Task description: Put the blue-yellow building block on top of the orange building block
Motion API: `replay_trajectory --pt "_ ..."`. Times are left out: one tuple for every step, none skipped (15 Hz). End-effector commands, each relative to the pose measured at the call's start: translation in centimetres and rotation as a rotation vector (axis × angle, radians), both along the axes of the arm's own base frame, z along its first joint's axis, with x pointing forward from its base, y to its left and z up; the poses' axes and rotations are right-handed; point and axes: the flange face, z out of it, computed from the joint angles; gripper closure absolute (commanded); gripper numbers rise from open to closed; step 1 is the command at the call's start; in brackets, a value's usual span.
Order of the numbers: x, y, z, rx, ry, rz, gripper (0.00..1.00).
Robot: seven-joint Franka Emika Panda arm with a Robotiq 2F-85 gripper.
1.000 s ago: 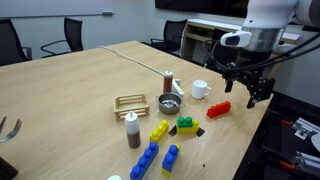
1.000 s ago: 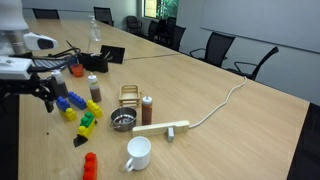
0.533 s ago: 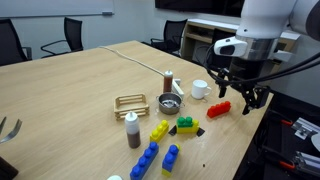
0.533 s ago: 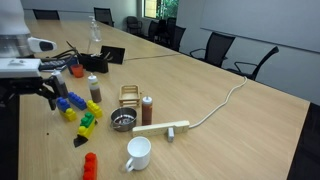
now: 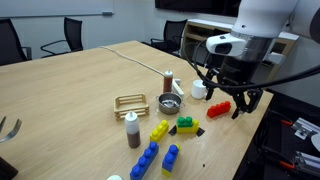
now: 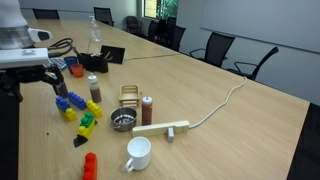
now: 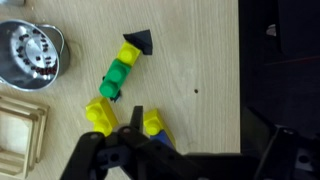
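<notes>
The blue-yellow building block (image 5: 170, 157) lies at the table's near edge beside a longer all-blue brick (image 5: 146, 160). It also shows in an exterior view (image 6: 65, 107) and in the wrist view (image 7: 154, 128), partly under my left finger. The orange building block (image 5: 218, 109) lies alone near the mug, and shows in an exterior view (image 6: 89, 165). My gripper (image 5: 228, 100) hangs open and empty near the table edge. It also shows in an exterior view (image 6: 30, 85) and in the wrist view (image 7: 200, 140).
A yellow brick (image 5: 159, 131), a green brick (image 5: 186, 124) and a black wedge (image 5: 195, 131) lie between the two blocks. A brown bottle (image 5: 132, 130), metal strainer (image 5: 171, 102), white mug (image 5: 200, 89) and wooden rack (image 5: 131, 102) stand further in. The table edge (image 5: 240, 140) is close.
My gripper has moved level near the table edge, toward the bricks. No block has moved.
</notes>
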Motion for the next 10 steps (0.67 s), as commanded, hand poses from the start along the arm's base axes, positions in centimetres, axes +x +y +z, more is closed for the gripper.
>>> replay_trajectory --pt "1.2 5.3 -1.7 0.020 -0.003 0.199 0.00" --pt "1.2 7.2 -2.6 0.027 0.010 0.254 0.00" --pt "1.1 8.7 -3.6 0.032 0.023 0.311 0.00" --pt "1.1 10.5 -4.9 0.051 0.025 0.367 0.00" --pt "1.3 11.9 -6.0 0.070 0.033 0.420 0.00" --pt "1.4 13.0 -7.3 0.081 0.044 0.461 0.00" --pt "0.2 11.9 -6.2 0.062 0.043 0.384 0.00" --pt "0.5 12.7 -7.3 0.072 0.053 0.413 0.00" --pt "0.9 13.1 -8.0 0.076 0.060 0.426 0.00" --pt "1.3 13.3 -8.1 0.080 0.060 0.431 0.00"
